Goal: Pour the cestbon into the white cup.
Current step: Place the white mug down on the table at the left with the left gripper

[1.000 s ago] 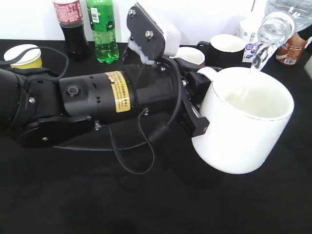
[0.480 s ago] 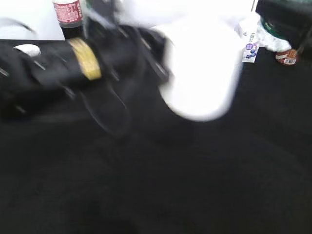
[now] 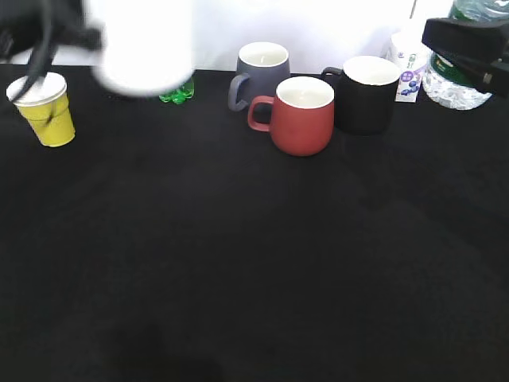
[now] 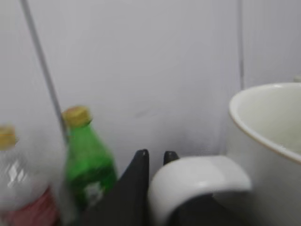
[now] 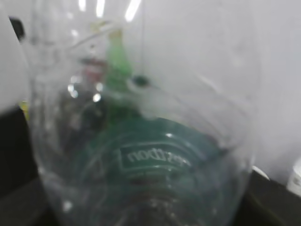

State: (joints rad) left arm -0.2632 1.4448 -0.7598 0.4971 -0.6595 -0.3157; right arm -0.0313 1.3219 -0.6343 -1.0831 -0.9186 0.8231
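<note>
Black table (image 3: 238,270), white wall | left gripper (image 4: 153,162) closed on cup (image 3: 147,48) handle, cup blurred, raised beside it | right gripper (image 3: 469,44) clamped around cestbon (image 5: 150,155), bottle fills its view | you treat cup as heavy, breakable; bottle thin, squashy, probably slick, grip mid-body | cup well apart from bottle

Paper cup (image 3: 43,108) far left on bench (image 3: 254,278) — white cup (image 3: 147,48) raised just right of it. Three mugs (image 3: 302,114) clustered center-back; cestbon (image 3: 457,83) far right.
</note>
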